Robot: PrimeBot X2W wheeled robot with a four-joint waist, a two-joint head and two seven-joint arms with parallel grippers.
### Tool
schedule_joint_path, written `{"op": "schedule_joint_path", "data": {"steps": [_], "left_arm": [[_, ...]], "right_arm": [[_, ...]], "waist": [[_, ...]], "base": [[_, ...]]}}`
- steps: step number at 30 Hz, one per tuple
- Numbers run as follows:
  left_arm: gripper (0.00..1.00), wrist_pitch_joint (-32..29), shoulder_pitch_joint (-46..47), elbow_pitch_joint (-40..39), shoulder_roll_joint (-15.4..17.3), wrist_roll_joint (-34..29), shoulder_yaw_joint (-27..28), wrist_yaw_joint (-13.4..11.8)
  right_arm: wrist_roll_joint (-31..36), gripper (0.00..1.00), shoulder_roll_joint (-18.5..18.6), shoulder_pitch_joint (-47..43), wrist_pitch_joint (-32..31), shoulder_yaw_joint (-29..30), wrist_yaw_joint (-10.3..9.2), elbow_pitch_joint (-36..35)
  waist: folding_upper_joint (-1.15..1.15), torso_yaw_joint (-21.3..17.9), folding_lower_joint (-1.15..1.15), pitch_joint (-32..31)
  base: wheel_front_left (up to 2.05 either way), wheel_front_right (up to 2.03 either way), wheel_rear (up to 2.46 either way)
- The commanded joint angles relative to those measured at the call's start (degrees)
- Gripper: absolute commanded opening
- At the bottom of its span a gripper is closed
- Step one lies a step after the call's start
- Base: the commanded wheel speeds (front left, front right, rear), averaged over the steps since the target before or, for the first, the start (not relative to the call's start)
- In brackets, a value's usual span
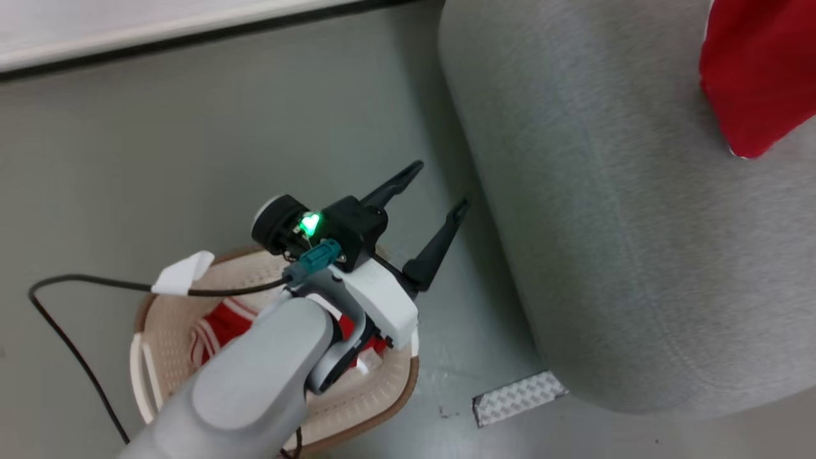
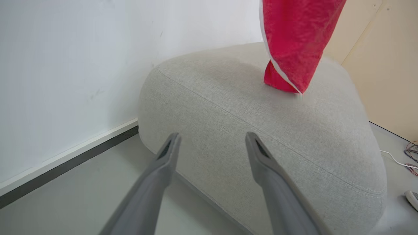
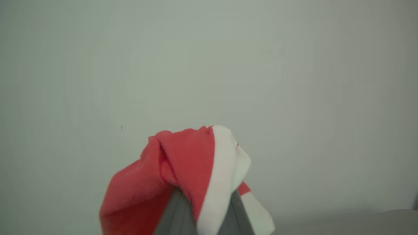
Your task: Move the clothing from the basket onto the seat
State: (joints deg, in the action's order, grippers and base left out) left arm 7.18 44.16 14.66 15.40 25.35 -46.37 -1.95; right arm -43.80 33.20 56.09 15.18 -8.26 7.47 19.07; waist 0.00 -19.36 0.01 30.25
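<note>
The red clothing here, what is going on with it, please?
The robot is moving laundry. Its right pincer is shut on a red and white garment, which hangs over the grey sofa; whether the lower end touches the cushion I cannot tell. The left pincer is open and empty, above the floor between the laundry basket and the sofa. Another red striped garment lies in the basket.

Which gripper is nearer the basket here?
Left. The left gripper hangs open over the far edge of the basket. The right gripper is shut on a red garment that hangs over the seat, away from the basket.
</note>
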Motion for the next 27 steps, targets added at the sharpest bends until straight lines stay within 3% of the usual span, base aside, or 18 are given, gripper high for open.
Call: {"op": "schedule_joint_path", "data": {"steps": [1,8,13,15,18,22,23,25,27], "left_arm": [[1.00,0.19,0.77,-0.21,0.64,-0.60,0.36,-0.36],[1.00,0.95,1.15,-0.05,0.96,0.34,1.26,-1.09],[1.00,1.46,1.56,0.17,1.04,0.59,1.49,-1.34],[1.00,1.51,1.61,0.37,1.02,0.65,1.63,-1.38],[1.00,1.74,1.86,0.61,0.97,1.04,1.75,-1.23],[1.00,2.16,1.93,1.06,0.70,1.57,1.78,-1.05],[1.00,2.37,1.88,1.24,0.56,1.74,1.76,-1.01],[1.00,2.84,1.72,1.60,0.37,1.97,1.76,-0.98],[1.00,2.95,1.50,1.92,0.20,2.35,1.81,-1.07]], "right_arm": [[-1.01,0.00,0.80,0.05,-0.06,-0.45,0.05,1.37],[-3.17,0.00,3.70,-1.02,-0.40,-5.75,0.05,11.45],[-5.78,0.00,4.65,0.25,-4.32,-11.48,0.05,17.78],[-7.59,0.21,5.04,1.03,-6.75,-13.80,0.05,19.37],[-9.78,0.29,6.04,1.59,-11.12,-17.83,0.05,21.14],[-13.69,0.32,6.20,2.08,-16.91,-21.50,0.05,23.64],[-14.69,0.40,6.38,2.34,-18.21,-22.17,0.05,24.32],[-16.19,1.00,6.80,2.55,-20.35,-23.54,0.05,24.89],[-18.27,1.00,6.79,2.58,-22.27,-24.59,0.05,24.65]], "waist": [[0.00,2.82,-0.01,4.24],[0.00,4.61,-0.01,7.94],[0.00,5.51,-0.01,9.27],[0.00,5.73,-0.01,9.49],[0.00,6.08,-0.01,9.59],[0.00,6.49,-0.01,9.31],[0.00,6.60,-0.01,9.13],[0.00,6.75,-0.01,8.70],[0.00,6.75,-0.01,8.30]], "base": [[0.00,0.00,0.00],[0.00,0.00,0.00],[0.00,0.00,0.00],[0.00,0.00,0.00],[0.00,0.00,0.00],[0.00,0.00,0.00],[0.00,0.00,0.00],[0.00,0.00,0.00],[0.00,0.00,0.00]]}}
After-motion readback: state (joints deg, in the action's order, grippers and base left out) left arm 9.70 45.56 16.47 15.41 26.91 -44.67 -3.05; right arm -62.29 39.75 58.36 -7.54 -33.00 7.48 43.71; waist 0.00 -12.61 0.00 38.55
